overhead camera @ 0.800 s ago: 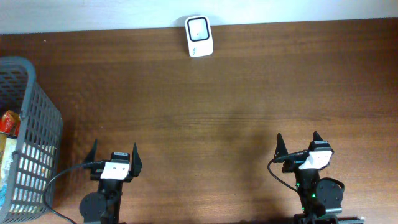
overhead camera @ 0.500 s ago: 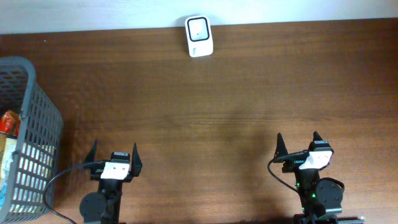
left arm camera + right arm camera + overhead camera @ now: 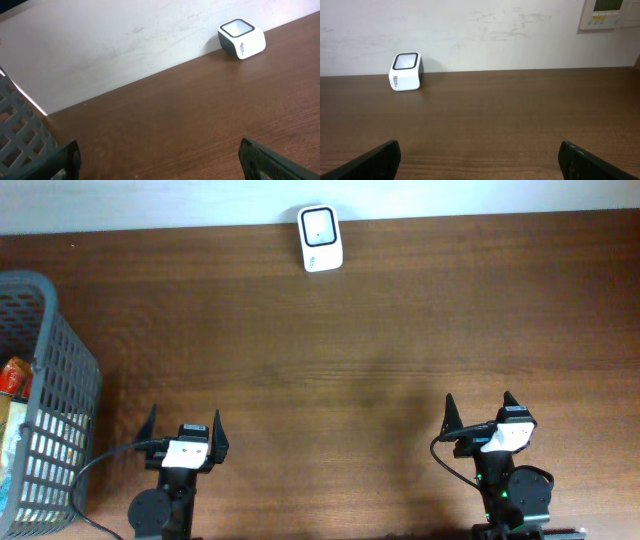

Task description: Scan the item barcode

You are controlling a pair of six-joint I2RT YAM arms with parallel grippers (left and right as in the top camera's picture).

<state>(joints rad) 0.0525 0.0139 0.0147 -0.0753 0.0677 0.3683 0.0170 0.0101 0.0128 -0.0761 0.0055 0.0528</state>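
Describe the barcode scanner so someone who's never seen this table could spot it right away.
Start at the brown wooden table and follow its far edge along the pale wall. Near the middle sits the scanner: a small white box with a dark-framed window on top, unlike the large grey mesh basket at the left.

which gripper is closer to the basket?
The left gripper: it sits just beside the grey mesh basket. The right gripper is well off to the other side, with the left arm between it and the basket.
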